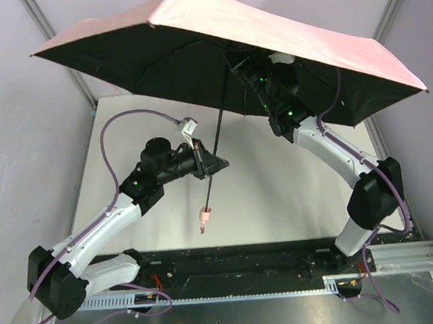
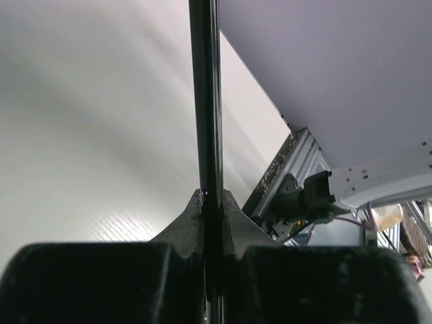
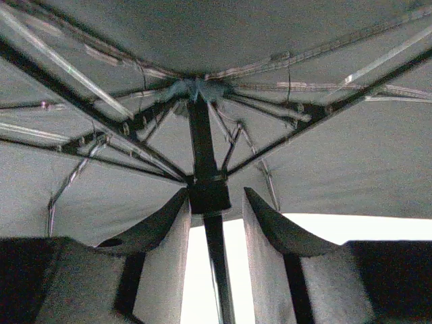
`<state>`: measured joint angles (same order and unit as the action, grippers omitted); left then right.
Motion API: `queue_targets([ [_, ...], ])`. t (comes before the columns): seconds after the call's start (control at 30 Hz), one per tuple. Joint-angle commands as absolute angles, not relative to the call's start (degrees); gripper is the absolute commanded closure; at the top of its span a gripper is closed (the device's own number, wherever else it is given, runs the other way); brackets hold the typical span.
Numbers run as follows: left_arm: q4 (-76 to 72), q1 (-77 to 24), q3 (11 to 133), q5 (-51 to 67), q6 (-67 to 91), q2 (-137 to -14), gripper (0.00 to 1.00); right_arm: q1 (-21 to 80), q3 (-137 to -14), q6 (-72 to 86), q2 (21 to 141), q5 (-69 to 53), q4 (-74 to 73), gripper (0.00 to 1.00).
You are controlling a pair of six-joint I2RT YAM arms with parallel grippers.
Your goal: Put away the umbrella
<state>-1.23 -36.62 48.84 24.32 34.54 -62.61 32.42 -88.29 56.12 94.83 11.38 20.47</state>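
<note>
The umbrella [image 1: 213, 23] is open, its pale pink canopy spread high over the table with the dark underside facing down. Its thin black shaft [image 1: 218, 128] slants down to the small pink handle [image 1: 204, 219], which hangs above the table. My left gripper [image 1: 215, 164] is shut on the shaft [image 2: 204, 101] above the handle; in the left wrist view the gripper [image 2: 212, 202] pinches it tightly. My right gripper [image 1: 250, 69] is up under the canopy. In the right wrist view it [image 3: 214, 202] is open, with its fingers on either side of the black runner [image 3: 209, 196] below the ribs.
The white table [image 1: 294, 193] lies below. A black base rail [image 1: 247, 261] and an aluminium rail [image 1: 404, 252] run along the near edge. Grey walls and frame posts [image 1: 57, 39] enclose the back and sides. The canopy overhangs most of the far table.
</note>
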Motion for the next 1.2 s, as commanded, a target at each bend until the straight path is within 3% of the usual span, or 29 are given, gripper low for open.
queue_targets([
  [0.0, -3.25, -37.4, 50.26, 29.52, 29.71, -61.0, 1.0, 28.09, -88.79, 59.24, 94.72, 15.55, 21.21, 0.59],
  [0.37, -3.25, -37.78, 50.3, 30.13, 29.86, -61.24, 1.0, 26.11, -94.9, 59.25, 98.69, 12.09, 20.51, 0.49],
  [0.4, -3.25, -37.79, 50.28, 30.09, 29.83, -61.25, 1.0, 26.06, -95.31, 59.07, 98.91, 12.42, 20.28, 0.5],
  [0.43, -3.25, -37.83, 50.28, 29.99, 29.81, -61.21, 1.0, 26.04, -95.64, 58.8, 99.07, 12.67, 20.29, 0.59],
  [0.47, -3.25, -37.81, 50.28, 29.98, 29.8, -61.28, 1.0, 26.03, -96.16, 58.01, 99.28, 12.62, 20.47, 0.78],
  [0.5, -3.25, -37.85, 50.27, 29.84, 29.71, -61.27, 1.0, 26.02, -97.04, 56.65, 99.61, 11.98, 20.65, 0.89],
  [0.57, -3.1, -37.76, 50.3, 29.54, 29.58, -61.11, 1.0, 26.26, -99.27, 53.14, 100.22, 8.55, 20.52, 0.97],
  [0.7, -2.22, -36.79, 50.57, 29.03, 29.5, -61.33, 1.0, 29.06, -97.53, 47.85, 96.99, 6.9, 17.09, 1.0],
  [0.97, -1.67, -33.0, 51.06, 29.32, 29.66, -61.94, 1.0, 35.48, -71.33, 52.51, 85.71, 3.61, 27.92, 1.0],
  [1.17, -1.42, -30.35, 51.39, 30.27, 29.57, -61.27, 1.0, 42.3, -62.47, 51.98, 81.44, 6.88, 31.18, 1.0],
])
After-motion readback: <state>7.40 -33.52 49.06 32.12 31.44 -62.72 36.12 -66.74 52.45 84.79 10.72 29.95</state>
